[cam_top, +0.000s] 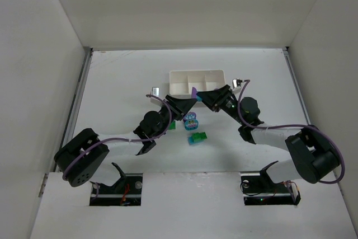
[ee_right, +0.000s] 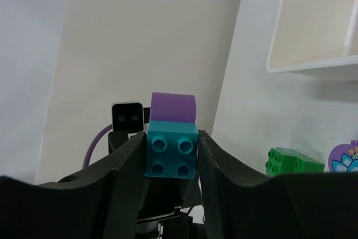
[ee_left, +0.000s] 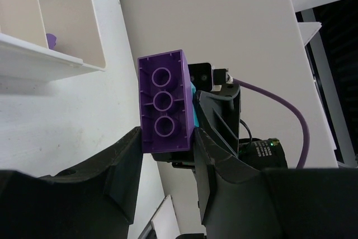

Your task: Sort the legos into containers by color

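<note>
Lego clump (ee_left: 163,102), purple/teal, gripped by L tool (ee_left: 168,145), R tool (ee_right: 172,159)

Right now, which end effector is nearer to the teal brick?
Right. The right end effector is shut on the teal brick itself. The left end effector grips the purple brick stuck to it.
</note>
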Action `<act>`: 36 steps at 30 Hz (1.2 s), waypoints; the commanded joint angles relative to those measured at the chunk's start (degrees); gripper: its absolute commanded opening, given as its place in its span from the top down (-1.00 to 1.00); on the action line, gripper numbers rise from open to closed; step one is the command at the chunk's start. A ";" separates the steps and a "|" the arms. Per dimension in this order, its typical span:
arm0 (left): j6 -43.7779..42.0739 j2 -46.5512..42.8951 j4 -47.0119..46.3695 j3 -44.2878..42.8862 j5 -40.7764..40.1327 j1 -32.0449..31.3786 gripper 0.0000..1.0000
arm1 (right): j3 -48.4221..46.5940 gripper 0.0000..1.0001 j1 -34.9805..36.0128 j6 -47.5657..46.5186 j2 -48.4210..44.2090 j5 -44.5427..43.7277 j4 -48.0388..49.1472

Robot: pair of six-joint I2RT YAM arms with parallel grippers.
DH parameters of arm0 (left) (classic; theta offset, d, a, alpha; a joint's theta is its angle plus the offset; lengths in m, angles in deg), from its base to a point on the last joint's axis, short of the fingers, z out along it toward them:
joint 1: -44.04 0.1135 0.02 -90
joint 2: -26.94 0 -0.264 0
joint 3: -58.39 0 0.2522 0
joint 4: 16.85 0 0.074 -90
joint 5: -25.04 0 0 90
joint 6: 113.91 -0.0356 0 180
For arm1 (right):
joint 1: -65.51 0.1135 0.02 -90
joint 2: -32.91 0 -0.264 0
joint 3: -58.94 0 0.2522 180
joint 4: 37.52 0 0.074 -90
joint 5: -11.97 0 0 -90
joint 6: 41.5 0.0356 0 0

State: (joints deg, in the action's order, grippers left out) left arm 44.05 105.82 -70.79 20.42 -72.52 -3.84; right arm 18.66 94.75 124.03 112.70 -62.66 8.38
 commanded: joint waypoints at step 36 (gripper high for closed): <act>-16.28 -34.13 27.70 9.70 -5.71 5.74 0.71 | -33.22 0.27 3.67 -36.06 12.65 -15.81 -42.69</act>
State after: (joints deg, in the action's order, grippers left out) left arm 31.18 74.28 -45.79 30.04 -76.47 2.72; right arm -9.50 96.03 93.78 121.75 -74.07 -28.56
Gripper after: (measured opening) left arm 0.348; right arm 0.426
